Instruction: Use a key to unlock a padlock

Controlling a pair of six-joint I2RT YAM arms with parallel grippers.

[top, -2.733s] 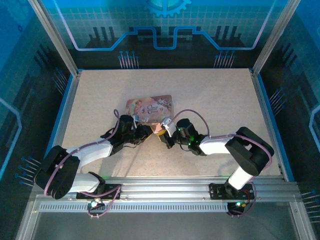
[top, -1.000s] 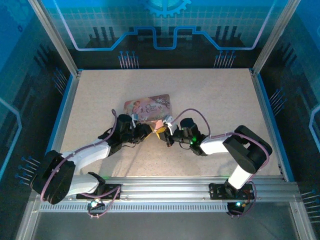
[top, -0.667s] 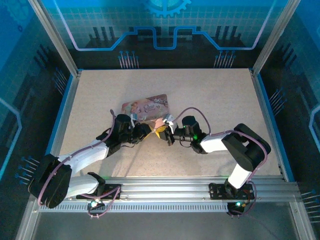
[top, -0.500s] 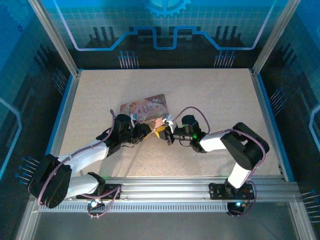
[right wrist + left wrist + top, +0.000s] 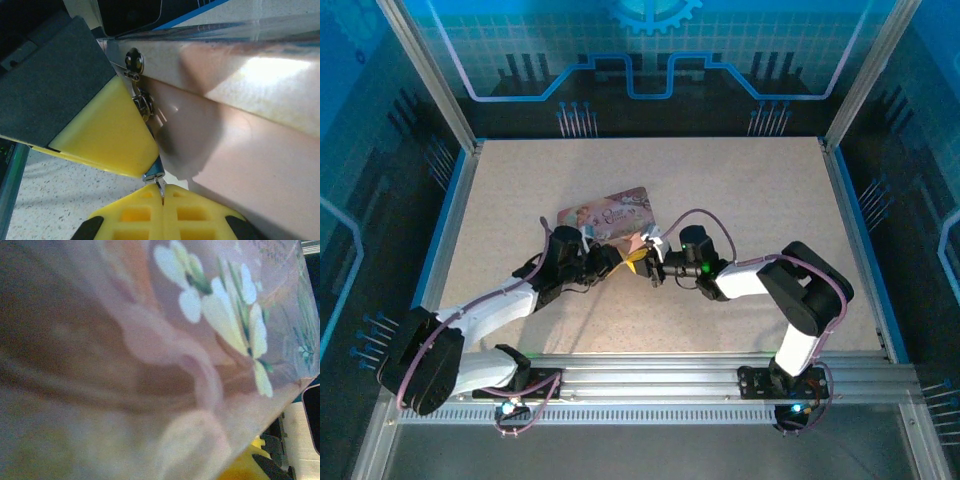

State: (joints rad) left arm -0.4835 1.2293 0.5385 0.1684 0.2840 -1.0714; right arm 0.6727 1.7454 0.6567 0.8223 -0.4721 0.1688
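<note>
In the right wrist view, the tiny padlock's bluish body (image 5: 155,171) pokes out from under a yellow pad of my left gripper's fingers (image 5: 100,135). My right gripper (image 5: 162,189) is shut on the thin key (image 5: 160,187), whose tip touches the padlock's keyhole end. The padlock hangs at the silvery latch (image 5: 142,102) of the pink illustrated box (image 5: 260,150). In the top view, my left gripper (image 5: 616,258) and right gripper (image 5: 650,270) meet nose to nose at the box's (image 5: 610,212) near edge. The second left finger is hidden.
The box's pink printed surface (image 5: 150,340) sits blurred right against the left wrist camera, with a bit of yellow pad (image 5: 245,471) at the lower right. Blue frame rails (image 5: 850,220) border the speckled table (image 5: 750,190), with free room behind and to the right of the box.
Both grippers have crept a little up together, and the box has shifted and turned slightly left. The right arm has stretched further toward the centre.
</note>
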